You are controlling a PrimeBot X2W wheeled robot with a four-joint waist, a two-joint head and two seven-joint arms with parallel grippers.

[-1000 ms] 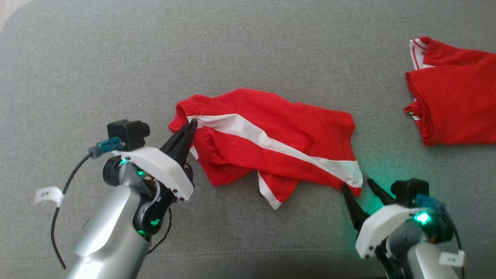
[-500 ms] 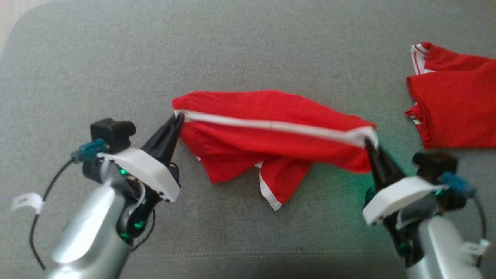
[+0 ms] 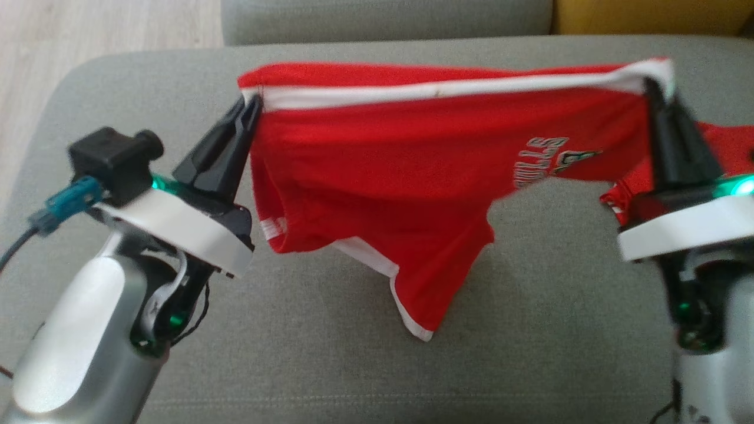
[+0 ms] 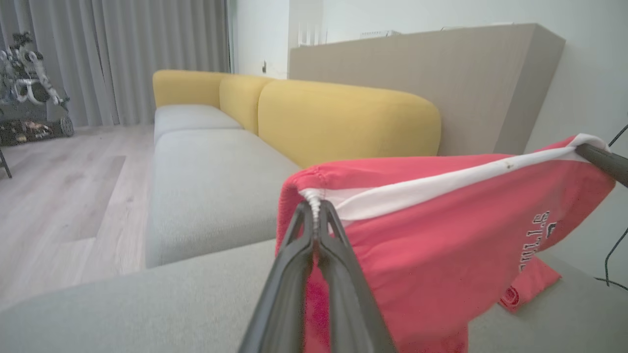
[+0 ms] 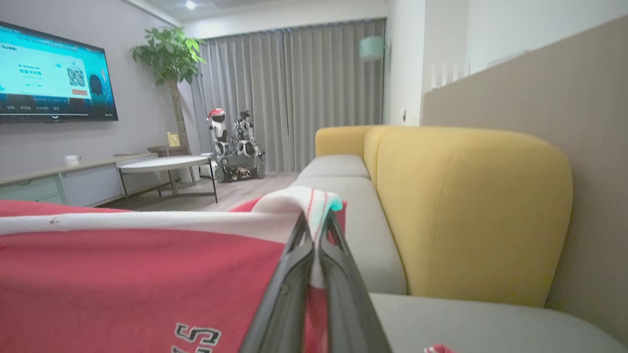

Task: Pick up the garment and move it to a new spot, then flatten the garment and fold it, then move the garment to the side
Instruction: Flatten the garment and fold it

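two dark-fingered grippers held one red fabric garment with a white side stripe [image 3: 412, 159] stretched out above the grey upholstered sofa cushion [image 3: 530, 341]. over the cushion's left part, the left gripper [image 3: 250, 109] was pinched tight on the garment's gathered corner. its fingers were pressed together, with the white seam caught between the tips. from there the white stripe ran taut along the top edge across the middle of the cushion. the red cloth sagged below it, and one white-hemmed leg hung down toward the cushion. whether that hem touched the cushion could not be told. pale printed lettering [image 3: 539, 162] sat on the cloth toward the cushion's right part. there the right gripper [image 3: 651, 88] was clamped narrow on the stripe's other end, with white fabric bunched over its tips. behind that gripper, a second red garment [image 3: 733, 147] lay on the cushion's right edge, partly hidden. in the right wrist view, a rounded yellow backrest [image 5: 466, 206] rose just beyond the cushion.
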